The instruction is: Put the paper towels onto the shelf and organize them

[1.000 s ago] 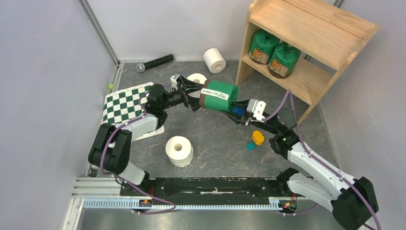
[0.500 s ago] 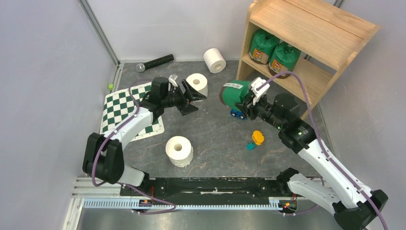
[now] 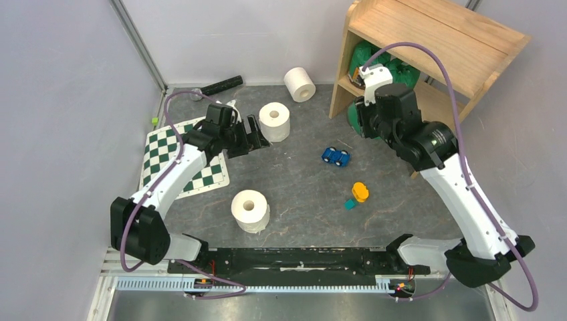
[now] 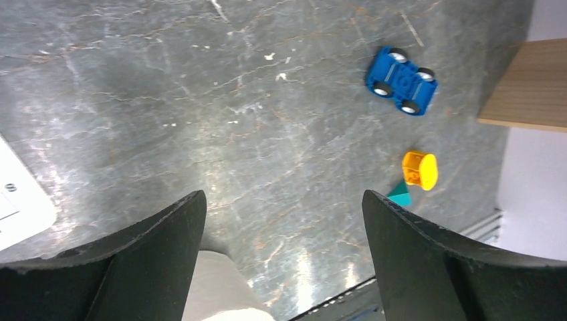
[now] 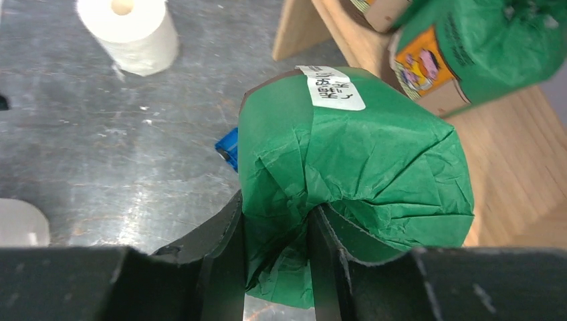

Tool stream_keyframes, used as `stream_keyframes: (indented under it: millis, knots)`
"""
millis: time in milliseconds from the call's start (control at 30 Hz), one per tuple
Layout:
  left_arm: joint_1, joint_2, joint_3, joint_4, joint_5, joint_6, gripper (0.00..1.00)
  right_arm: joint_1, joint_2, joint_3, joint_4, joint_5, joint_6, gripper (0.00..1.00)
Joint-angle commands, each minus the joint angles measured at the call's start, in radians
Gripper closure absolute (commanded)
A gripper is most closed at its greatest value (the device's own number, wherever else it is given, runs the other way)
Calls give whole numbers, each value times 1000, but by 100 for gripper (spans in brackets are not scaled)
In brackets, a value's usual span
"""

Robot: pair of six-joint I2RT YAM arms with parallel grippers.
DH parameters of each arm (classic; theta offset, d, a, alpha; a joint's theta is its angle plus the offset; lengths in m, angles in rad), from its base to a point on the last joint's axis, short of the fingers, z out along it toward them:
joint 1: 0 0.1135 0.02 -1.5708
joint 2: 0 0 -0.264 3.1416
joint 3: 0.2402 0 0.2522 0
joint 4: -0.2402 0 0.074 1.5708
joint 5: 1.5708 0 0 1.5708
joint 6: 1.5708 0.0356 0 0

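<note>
Gripping the green roll, right hand newly at the shelf.

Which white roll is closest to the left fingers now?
The middle roll, at the left fingers. The far roll sits by the back wall, the near roll toward the arm bases.

We saw the right gripper at the front corner of the shelf, a green-wrapped roll showing beneath it. The left gripper hung just beside a bare white roll; two other white rolls sat apart, and a blue toy car lay between the arms
</note>
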Motion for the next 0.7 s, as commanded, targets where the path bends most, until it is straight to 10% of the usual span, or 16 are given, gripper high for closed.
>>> stream_keyframes:
  millis: [0,667]
  knots:
    - [14,-11,21,-46,-98,137,8,1,46,116,-161,211,94,100]
    - [21,-38,-107,-3,-161,197,7,-268,56,24,33,280,187,100]
